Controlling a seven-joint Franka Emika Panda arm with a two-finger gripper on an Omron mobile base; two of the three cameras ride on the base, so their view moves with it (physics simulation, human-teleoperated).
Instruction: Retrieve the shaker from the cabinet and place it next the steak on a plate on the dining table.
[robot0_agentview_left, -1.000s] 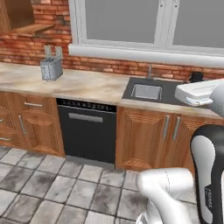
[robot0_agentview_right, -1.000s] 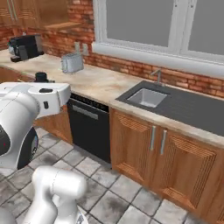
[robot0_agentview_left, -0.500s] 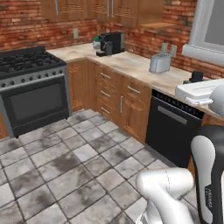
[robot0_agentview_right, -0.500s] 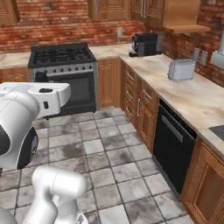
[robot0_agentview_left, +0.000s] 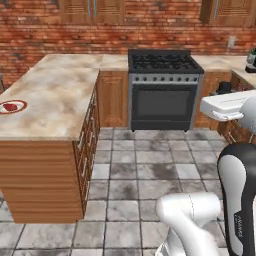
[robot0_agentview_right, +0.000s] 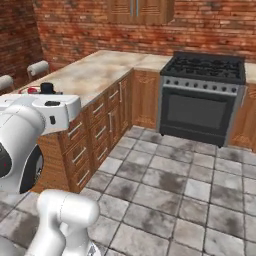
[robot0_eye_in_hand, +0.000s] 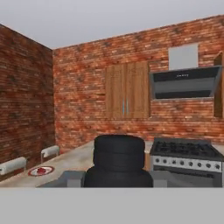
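One shaker (robot0_eye_in_hand: 119, 161) sits clamped in the tool (robot0_eye_in_hand: 118, 178).

White arm folded upright over its base, elbow raised, forearm and hand carried level at about counter height. Gripper (robot0_eye_in_hand: 117, 175) points forward horizontally, its 2 jaws closed against the sides of the black shaker (robot0_eye_in_hand: 119, 158), which stands upright between them.

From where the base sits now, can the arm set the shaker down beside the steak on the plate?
Probably not yet. The plate with the steak lies at the dining table's far left edge, well away from the gripper holding the shaker; nothing blocks it.
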